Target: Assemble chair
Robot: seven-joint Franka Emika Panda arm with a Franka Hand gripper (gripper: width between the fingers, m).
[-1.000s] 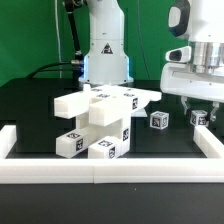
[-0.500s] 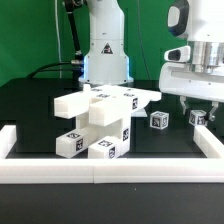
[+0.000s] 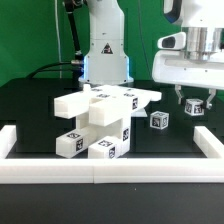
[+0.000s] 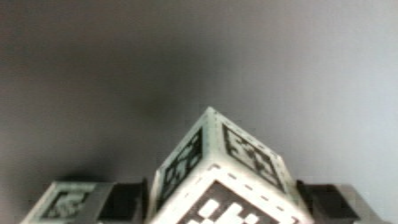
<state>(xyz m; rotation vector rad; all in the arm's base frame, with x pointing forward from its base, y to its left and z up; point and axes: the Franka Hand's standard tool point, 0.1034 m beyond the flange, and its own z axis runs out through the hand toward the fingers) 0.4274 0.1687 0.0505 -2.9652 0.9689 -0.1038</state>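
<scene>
White tagged block [image 3: 195, 105] lifted off black table [image 3: 40, 110], clamped in raised gripper [image 3: 195, 101]; neighbouring block [image 3: 158, 119] unmoved.

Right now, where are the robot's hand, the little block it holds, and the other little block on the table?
hand [image 3: 195, 100]: exterior view, midway between its fingertips.
held block [image 3: 195, 107]: exterior view, its tagged face.
loose block [image 3: 159, 120]: exterior view, its tagged face.

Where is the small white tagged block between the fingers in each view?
Exterior view: small white tagged block at the exterior view's right, held above the black table.
Wrist view: small white tagged block close up, central.
Shared landmark: the dark fingers flanking it.
</scene>
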